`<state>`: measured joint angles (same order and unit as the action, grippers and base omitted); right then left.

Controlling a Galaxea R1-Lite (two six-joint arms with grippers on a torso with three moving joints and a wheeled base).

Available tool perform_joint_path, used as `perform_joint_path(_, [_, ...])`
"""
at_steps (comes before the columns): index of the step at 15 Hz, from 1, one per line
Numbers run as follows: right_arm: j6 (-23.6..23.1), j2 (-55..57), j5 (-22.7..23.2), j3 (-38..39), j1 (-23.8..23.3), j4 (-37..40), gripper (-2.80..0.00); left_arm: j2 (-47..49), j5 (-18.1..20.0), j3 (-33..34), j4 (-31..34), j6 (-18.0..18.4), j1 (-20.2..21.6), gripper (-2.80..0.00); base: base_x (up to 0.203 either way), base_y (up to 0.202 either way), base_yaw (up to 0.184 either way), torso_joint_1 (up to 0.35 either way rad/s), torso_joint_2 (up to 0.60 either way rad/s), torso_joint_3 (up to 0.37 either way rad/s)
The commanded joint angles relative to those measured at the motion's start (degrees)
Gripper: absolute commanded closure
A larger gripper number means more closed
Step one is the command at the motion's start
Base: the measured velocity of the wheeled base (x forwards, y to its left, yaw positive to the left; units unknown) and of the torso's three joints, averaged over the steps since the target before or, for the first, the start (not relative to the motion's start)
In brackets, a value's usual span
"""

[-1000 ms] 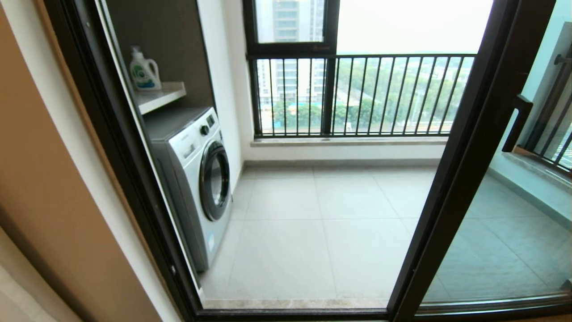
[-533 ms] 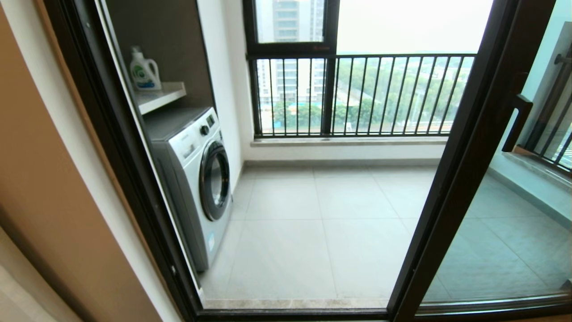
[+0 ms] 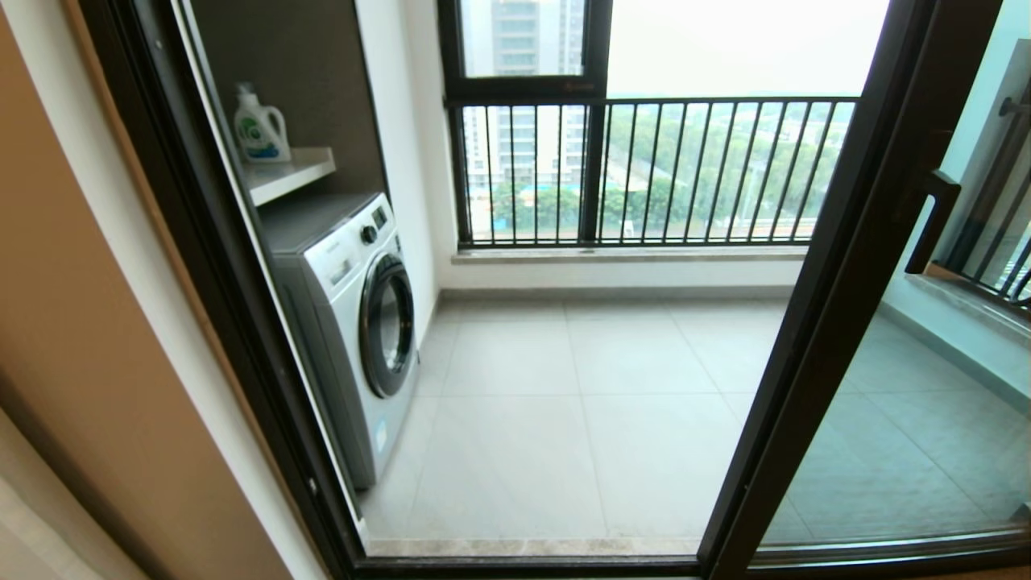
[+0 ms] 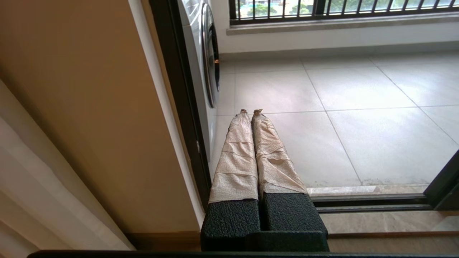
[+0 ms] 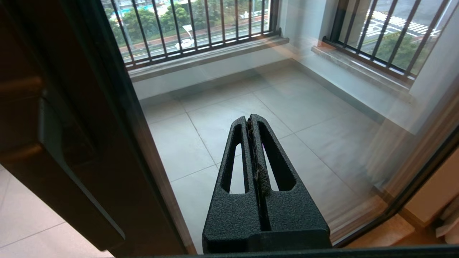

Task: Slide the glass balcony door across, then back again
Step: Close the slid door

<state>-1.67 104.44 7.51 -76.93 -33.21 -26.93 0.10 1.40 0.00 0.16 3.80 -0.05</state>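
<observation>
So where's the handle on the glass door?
In the head view the short dark handle sits on the right, on the glass balcony door upright, with the railing behind and the washing machine across the opening.

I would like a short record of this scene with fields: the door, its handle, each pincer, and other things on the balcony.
door: the glass balcony door stands at the right, doorway open to its left
handle: dark bar handle on its upright, untouched
left pincer: shut, holding nothing, low near the left door frame
right pincer: shut, holding nothing, in front of the door's glass
other things: washing machine at left; detergent bottle on shelf above it
</observation>
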Motion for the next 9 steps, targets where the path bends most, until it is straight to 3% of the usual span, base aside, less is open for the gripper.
perform_joint_path(1, [-0.15, 3.91, -0.72, -2.83, 0.81, -0.14, 0.0, 0.08, 0.0, 0.0, 0.01, 0.05, 0.05, 0.0, 0.0, 0.0, 0.0, 0.0, 0.0, 0.0])
perform_joint_path(9, [-1.4, 9.02, -4.59, -9.03, 6.91, -0.14, 0.0, 0.08, 0.06, 0.0, 0.01, 0.07, 0.05, 0.0, 0.0, 0.0, 0.0, 0.0, 0.0, 0.0])
